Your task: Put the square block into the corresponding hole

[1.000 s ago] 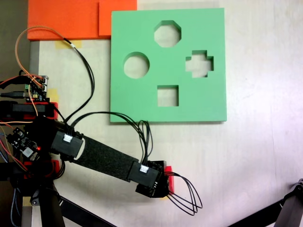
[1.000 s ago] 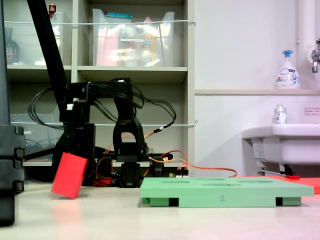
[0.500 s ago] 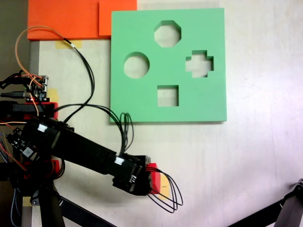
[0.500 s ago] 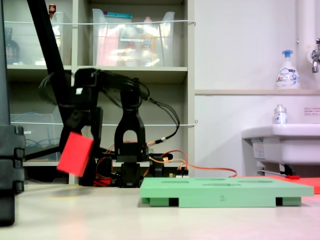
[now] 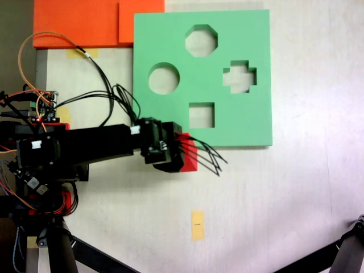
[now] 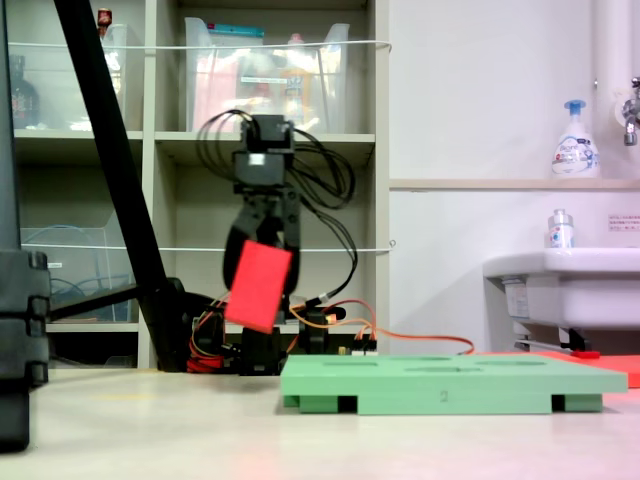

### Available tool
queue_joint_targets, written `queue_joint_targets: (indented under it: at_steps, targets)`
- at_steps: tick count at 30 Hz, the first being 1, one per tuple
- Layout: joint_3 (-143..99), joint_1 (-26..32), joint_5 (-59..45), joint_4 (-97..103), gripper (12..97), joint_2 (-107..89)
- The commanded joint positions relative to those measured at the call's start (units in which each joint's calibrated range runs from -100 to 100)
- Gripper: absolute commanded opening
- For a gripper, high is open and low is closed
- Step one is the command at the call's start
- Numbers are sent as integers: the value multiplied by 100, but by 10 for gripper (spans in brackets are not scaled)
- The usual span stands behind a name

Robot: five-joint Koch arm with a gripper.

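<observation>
Gripper: my gripper [image 5: 183, 152] is clamped on the square block [image 5: 189, 156], and in the side-on fixed view my gripper [image 6: 262, 262] carries the square block [image 6: 257, 286] well up in the air, clear of the worktop [image 6: 200, 430].
Block tilt: the red face hangs tipped, one corner lowest, in that side view.
Block position: seen from above, the block sits just off the green foam board [image 5: 250, 119], at its near edge toward the left corner, partly under my black wrist.
Hole: the corresponding hole [image 5: 201, 115], the square cutout, lies on the board just beyond the block in the top-down fixed view, near but not under it.
Other cutouts: round hole [image 5: 164, 78], octagonal hole [image 5: 201, 40] and cross-shaped hole [image 5: 239, 77] are further up the board.
Board from the side: the green foam board [image 6: 455, 383] lies flat on the worktop, to the right of the raised block.
Arm: my arm [image 5: 85, 148] reaches in from the left of the top-down view, black cables looping off the wrist.
Worktop extras: a yellow tape strip [image 5: 197, 224] lies on the bare worktop [image 5: 296, 193], well apart from the block; orange foam slabs [image 5: 85, 23] sit at the top left, touching the board's corner.
</observation>
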Motion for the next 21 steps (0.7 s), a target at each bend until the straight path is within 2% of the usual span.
queue_joint_targets:
  at_steps: [1, 11, 21]
  targets:
    - [629, 210, 137, 417, 301, 391]
    - [1816, 567, 733, 841, 301, 1998]
    - [2274, 825, 1158, 831, 301, 2710]
